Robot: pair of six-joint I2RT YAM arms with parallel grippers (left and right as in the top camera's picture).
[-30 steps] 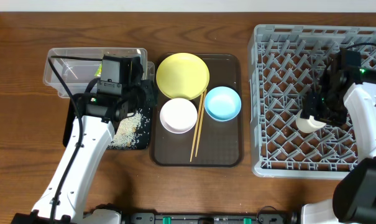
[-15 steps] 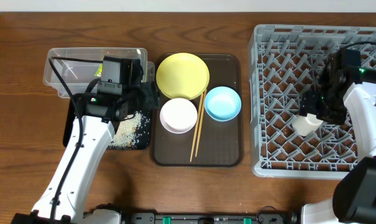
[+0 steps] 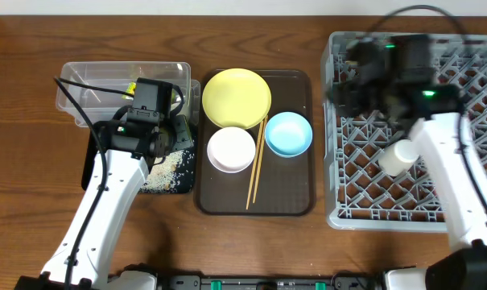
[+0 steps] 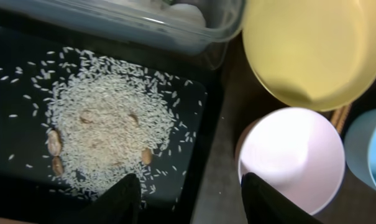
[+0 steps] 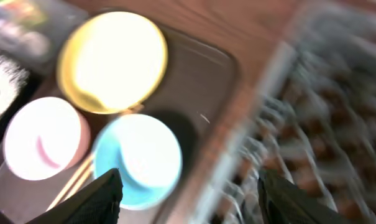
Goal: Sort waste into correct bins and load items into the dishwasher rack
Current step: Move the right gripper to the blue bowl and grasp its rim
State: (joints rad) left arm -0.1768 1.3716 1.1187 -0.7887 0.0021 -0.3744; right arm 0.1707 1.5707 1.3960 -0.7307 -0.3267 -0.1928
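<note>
The yellow plate (image 3: 237,98), light blue bowl (image 3: 288,133), white bowl (image 3: 231,150) and chopsticks (image 3: 254,165) rest on the brown tray. The white cup (image 3: 396,155) lies on its side in the grey rack (image 3: 364,211). Rice (image 4: 107,118) lies in the black tray (image 3: 94,165). A green-yellow wrapper bit (image 3: 133,85) shows in the clear tub (image 3: 86,87), mostly hidden by my arm. My left gripper (image 4: 191,202) is open and empty over the black tray's right edge. My right gripper (image 5: 194,199) is open and empty, blurred, over the rack's left edge (image 3: 346,80).
The dark brown serving tray (image 3: 295,197) sits between the bins and the rack. The clear tub stands behind the black tray at the left. The rack fills the right side of the wooden table (image 3: 34,209).
My right gripper let go of the white cup, which now lies in the rack, and swung back and left to the rack's left edge. My left gripper shifted slightly.
</note>
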